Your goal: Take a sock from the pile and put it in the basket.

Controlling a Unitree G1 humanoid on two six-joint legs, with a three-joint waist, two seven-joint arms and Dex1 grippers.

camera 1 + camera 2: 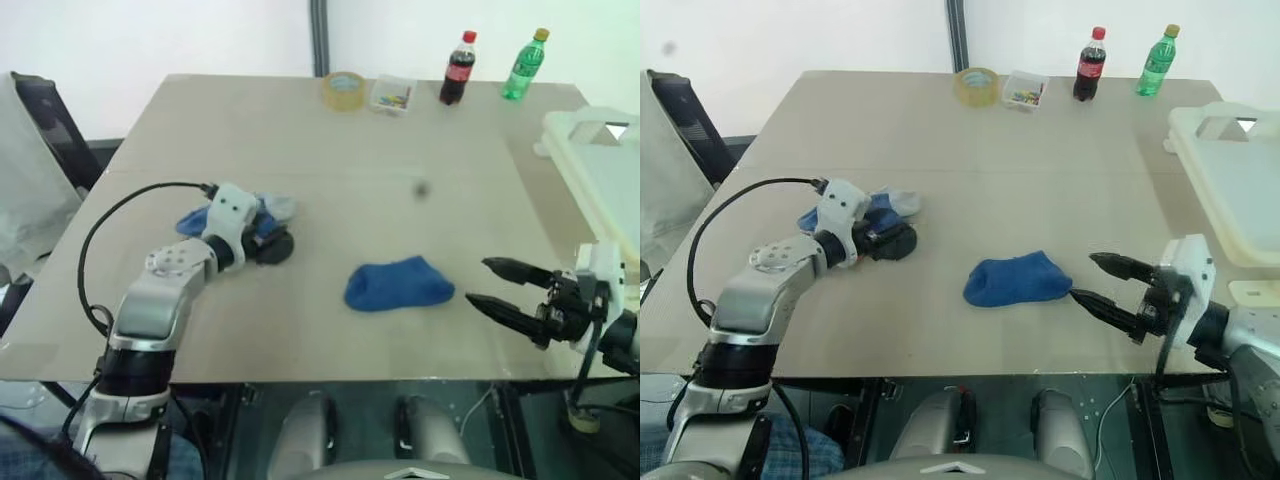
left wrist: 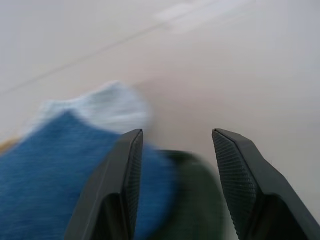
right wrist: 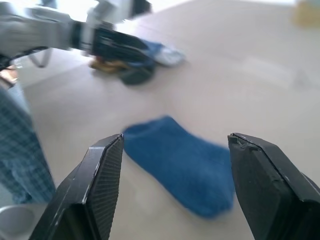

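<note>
Your left end effector (image 1: 883,236) sat right at the pile (image 1: 262,224), its black fingers (image 2: 120,185) spread apart and gripping nothing. In the left wrist view a royal blue sock and a dark blackish-green one lay between and under those fingers, with a pale grey piece just behind them. The pile itself rested on the left half of the counter (image 1: 330,140), a small heap of blue, grey and dark fabric.

Over on the right, your right end effector (image 1: 1090,280) hung low by the near edge of the counter, pointing across toward the left, fingers (image 3: 102,185) wide apart and empty. Just beyond its tips lay a single blue sock (image 1: 398,284), flat on the counter, well apart from the pile and not touched by either end effector. From the right wrist view that sock sat squarely between the two open fingers, but further out.

The basket (image 1: 600,165), pale cream with its thick rounded rim, stood at the right side of the counter, past the right arm.

Along the far edge you had a roll of tape (image 1: 344,90), a small clear box (image 1: 391,95) of coloured bits, a cola bottle (image 1: 458,68) and a green bottle (image 1: 525,65), all standing well away from the socks.
</note>
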